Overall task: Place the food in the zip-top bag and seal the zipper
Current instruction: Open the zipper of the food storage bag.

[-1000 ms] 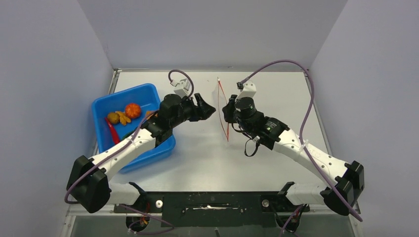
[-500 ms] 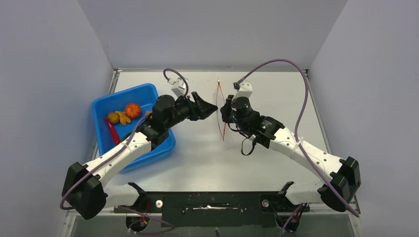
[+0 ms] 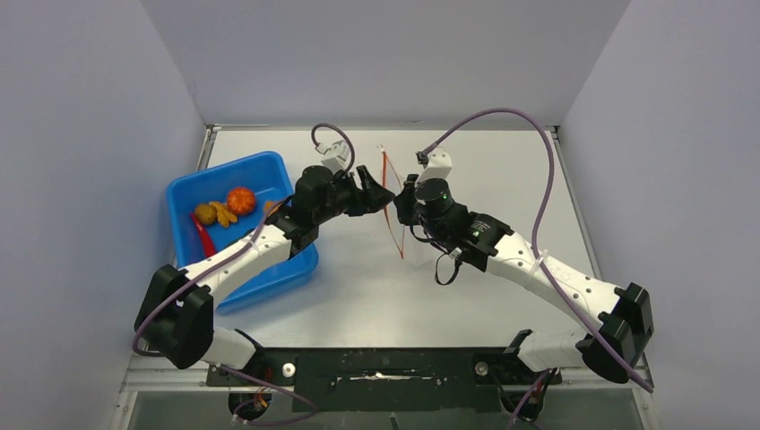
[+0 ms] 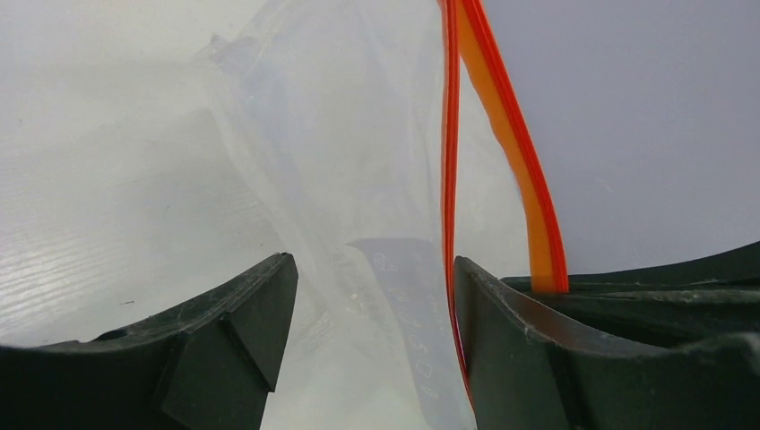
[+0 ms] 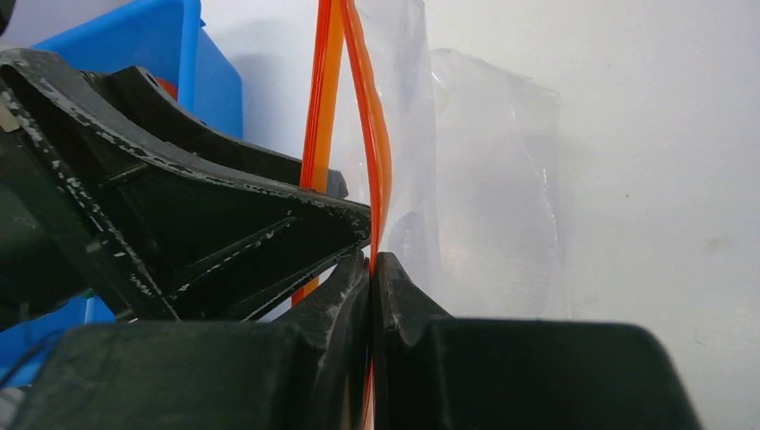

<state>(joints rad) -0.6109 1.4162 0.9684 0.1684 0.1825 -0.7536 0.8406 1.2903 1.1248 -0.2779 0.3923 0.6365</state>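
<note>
Bag update: the zip-top bag (image 4: 358, 161) is up off the table (image 3: 484, 161), hanging mouth-up around the middle and a bit toward the far side, right between the two arms. From above it's basically just the zipper (image 3: 385, 166) you can see, a thin red-orange line running near to far, since the clear film nearly vanishes against the white surface.

The right gripper (image 3: 401, 197) is pinched completely closed. In its wrist view the two fingertips meet with one red-orange strip of the mouth clamped between them. The other strip bows away to the left, so the mouth is parted a little.

The left gripper (image 3: 383, 193) comes in from the left with its jaws well apart, not squeezing anything. In its wrist view the clear film and one strip sit in the gap between the fingers, with that strip running right along the inner face of the right-hand finger. The second strip passes on the outside of that finger. So it's straddling one side of the mouth, no grip.

All the food I can make out is over in the blue tray (image 3: 183, 242) on the left side of the table: orange fruit (image 3: 239, 200), yellow-brown lumps (image 3: 215, 213) just beside it, and the red chili (image 3: 205, 238) a bit nearer. The left arm crosses over the right part of the tray, so what's underneath is hidden.
</note>
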